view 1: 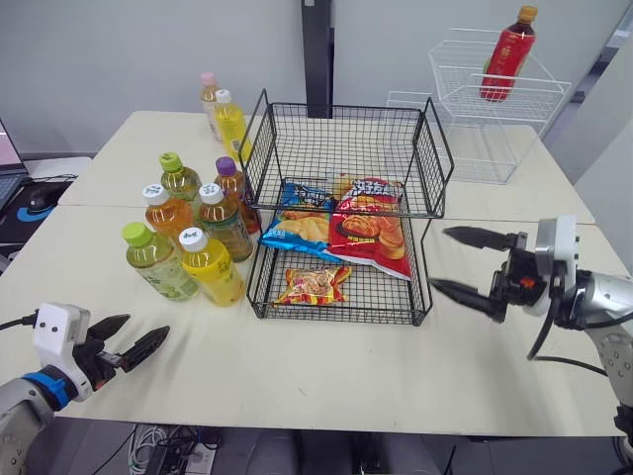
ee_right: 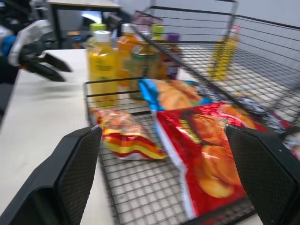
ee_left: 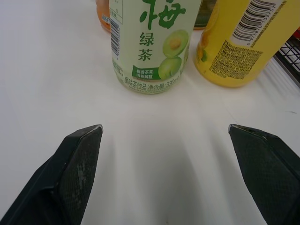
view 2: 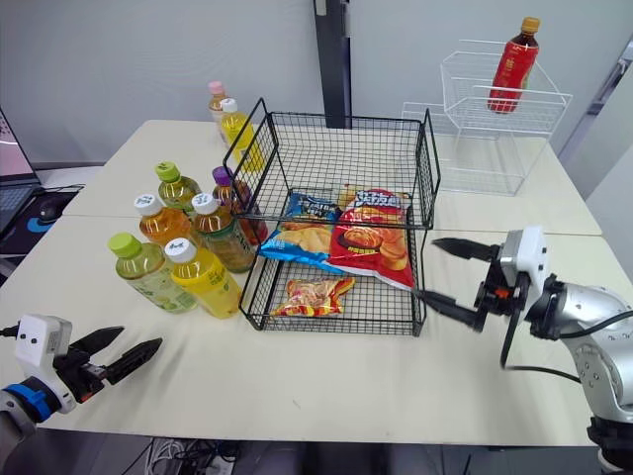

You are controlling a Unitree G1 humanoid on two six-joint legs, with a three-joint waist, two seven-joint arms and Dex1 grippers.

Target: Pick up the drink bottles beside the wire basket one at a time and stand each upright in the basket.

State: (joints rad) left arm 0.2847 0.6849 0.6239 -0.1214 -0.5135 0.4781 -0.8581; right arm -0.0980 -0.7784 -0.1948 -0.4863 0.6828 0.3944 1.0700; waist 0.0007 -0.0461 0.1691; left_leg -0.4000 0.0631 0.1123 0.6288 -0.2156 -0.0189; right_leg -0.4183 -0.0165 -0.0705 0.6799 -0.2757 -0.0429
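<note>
Eight drink bottles stand upright on the cream table (view 1: 326, 381), on the left side of the black two-tier wire basket (view 1: 341, 158). None is in the basket yet. Its upper tier is bare, while the lower tier holds a red crisp bag (view 1: 368, 228), a blue crisp bag (view 1: 300, 224) and a small red-and-yellow snack packet (view 1: 312, 285).

The left gripper (view 1: 146, 329) is held low over the table with its fingers (ee_left: 77, 159) spread wide apart and nothing between them. It faces the pale green tea bottle with a lime-green cap (view 1: 158, 262). The right gripper's approach to the basket's lower tier, not a first approach to that bottle, is judged to be the step in hand.

The yellow drink bottle with a white cap (view 1: 211, 267) stands just beside the green bottle, on the basket side. The left gripper should therefore be centred on the green bottle before any later advance, so that the inner finger enters the narrow gap without nudging its neighbour. The label band, at mid-body, is best taken, and the grasp should be closed firmly without the thin plastic being crushed.

The bottle should then be raised straight up until it is above the upper rim. The bare upper tier looks the better landing place.

The right gripper (view 1: 440, 258), fingers likewise apart and empty, is better kept from knocking the basket's right side.
</note>
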